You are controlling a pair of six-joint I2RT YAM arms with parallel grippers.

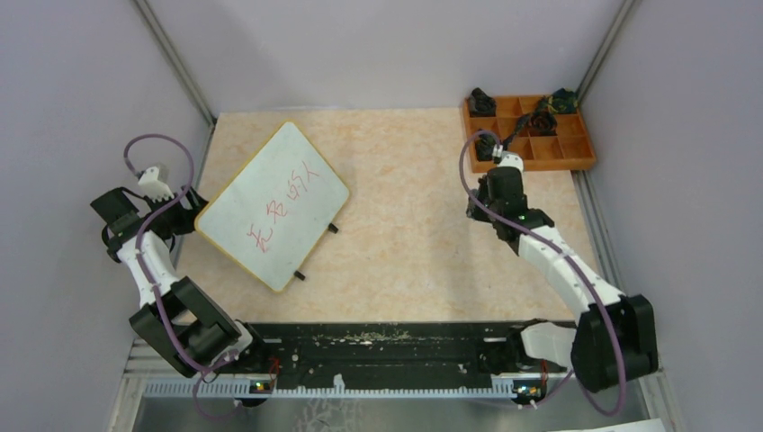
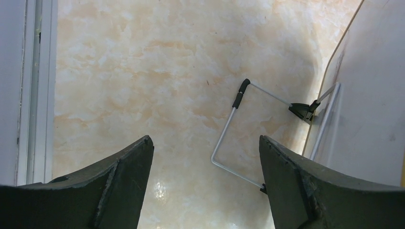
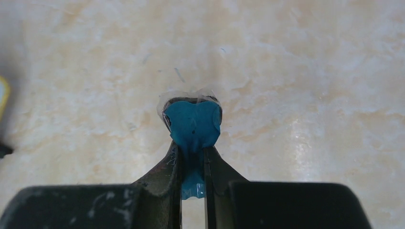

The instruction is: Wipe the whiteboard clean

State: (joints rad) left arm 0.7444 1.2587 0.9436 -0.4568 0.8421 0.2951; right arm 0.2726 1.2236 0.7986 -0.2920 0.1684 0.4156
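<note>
The whiteboard [image 1: 273, 205] lies tilted on the left of the table, red handwriting across it, yellow edge, small black feet. My left gripper [image 1: 183, 214] is open and empty at the board's left edge. In the left wrist view, my left gripper [image 2: 205, 140] faces the table, with the board's back [image 2: 367, 109] and its wire stand [image 2: 229, 129] to the right. My right gripper [image 1: 490, 148] is far right of the board, near the tray. In the right wrist view, my right gripper [image 3: 192, 145] is shut on a blue soft wad [image 3: 193, 124] with clear film round it.
An orange-brown compartment tray [image 1: 576, 160] stands at the back right with several black objects [image 1: 543, 119] in it. Grey walls enclose the table on three sides. A black rail [image 1: 387, 346] runs along the near edge between the arm bases.
</note>
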